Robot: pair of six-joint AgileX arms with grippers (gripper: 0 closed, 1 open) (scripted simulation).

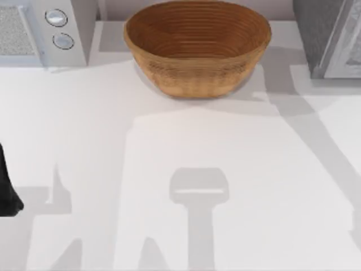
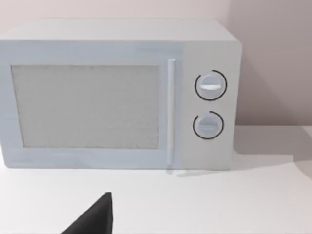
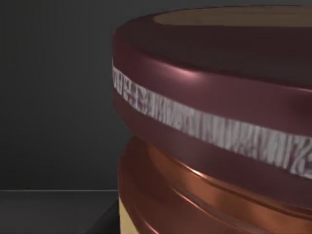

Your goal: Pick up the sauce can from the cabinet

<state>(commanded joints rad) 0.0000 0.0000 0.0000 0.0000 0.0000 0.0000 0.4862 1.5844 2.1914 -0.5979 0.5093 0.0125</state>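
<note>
The sauce can sits very close before the right wrist camera, its maroon lid and coppery side against a dark enclosure that looks like the cabinet's inside. I cannot tell whether the right claw is apart or clamped. The left arm is parked at the worktop's near left edge, facing the microwave; its claw's state I cannot tell either. By my reading the reach is made, while the lift-out remains

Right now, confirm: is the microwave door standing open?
No. In the left wrist view the microwave has its door shut flush with the front.
</note>
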